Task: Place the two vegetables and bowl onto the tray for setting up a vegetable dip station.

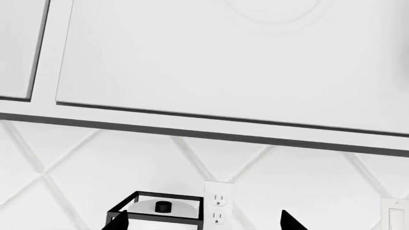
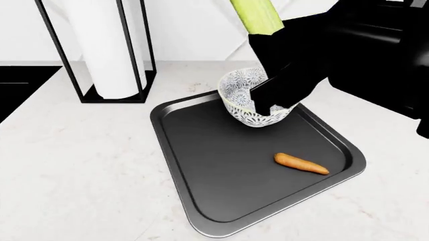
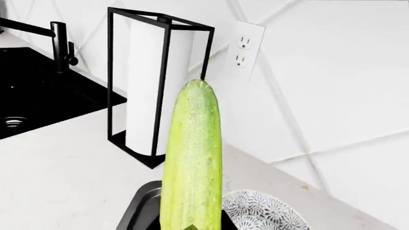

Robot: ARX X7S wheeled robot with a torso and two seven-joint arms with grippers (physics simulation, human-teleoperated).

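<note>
The dark grey tray [image 2: 221, 170] lies on the counter in the head view. The orange carrot [image 2: 301, 163] lies on its right part. The floral bowl [image 2: 242, 95] stands at the tray's far edge, partly hidden by my right arm. My right gripper [image 2: 268, 42] is shut on the light-green cucumber [image 2: 256, 14] and holds it upright above the bowl. The right wrist view shows the cucumber [image 3: 191, 163] up close, with the bowl [image 3: 265, 213] and tray [image 3: 137, 211] below it. My left gripper [image 1: 204, 224] is open and empty, raised and facing the wall.
A black wire paper towel holder [image 2: 107, 50] stands on the counter behind the tray's left side. A dark sink with a faucet [image 3: 59, 38] lies further left. A wall outlet [image 1: 218, 203] and white upper cabinets [image 1: 223, 57] are ahead of my left gripper.
</note>
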